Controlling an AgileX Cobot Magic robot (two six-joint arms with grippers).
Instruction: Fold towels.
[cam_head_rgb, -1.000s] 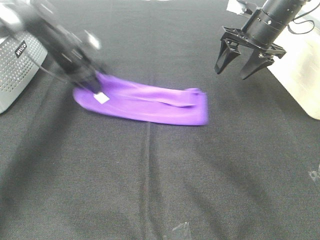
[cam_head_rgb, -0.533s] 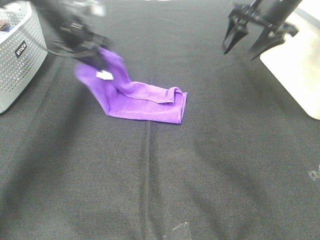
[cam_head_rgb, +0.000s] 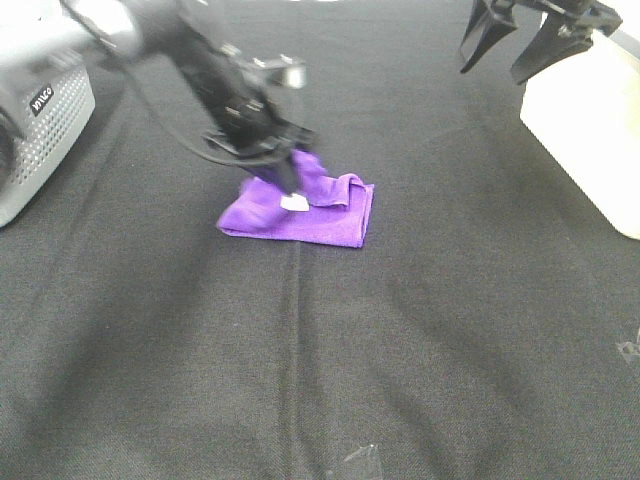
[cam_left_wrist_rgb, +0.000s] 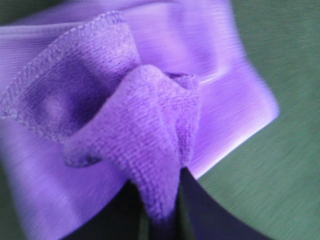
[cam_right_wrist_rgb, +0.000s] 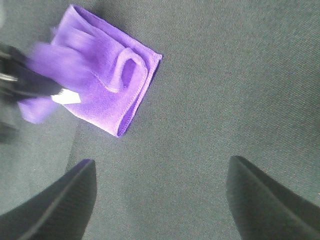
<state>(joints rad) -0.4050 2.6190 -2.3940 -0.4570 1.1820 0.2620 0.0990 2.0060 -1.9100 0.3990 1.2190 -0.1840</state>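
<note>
Shows one purple towel (cam_head_rgb: 335, 218) lying partly folded near the middle of the black table (cam_head_rgb: 300, 360), with one white tag (cam_head_rgb: 294, 203) at its lifted corner. Shows two grippers: left gripper (cam_head_rgb: 283, 185) clamped on that raised corner, right gripper (cam_head_rgb: 497, 68) spread wide with nothing in it, well apart from the towel, near one white box (cam_head_rgb: 590, 130). Also shows one grey basket (cam_head_rgb: 40, 130) at the far left.

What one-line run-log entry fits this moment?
left gripper: shut on purple towel | right gripper: open, away from purple towel | purple towel: partly folded on table
</note>
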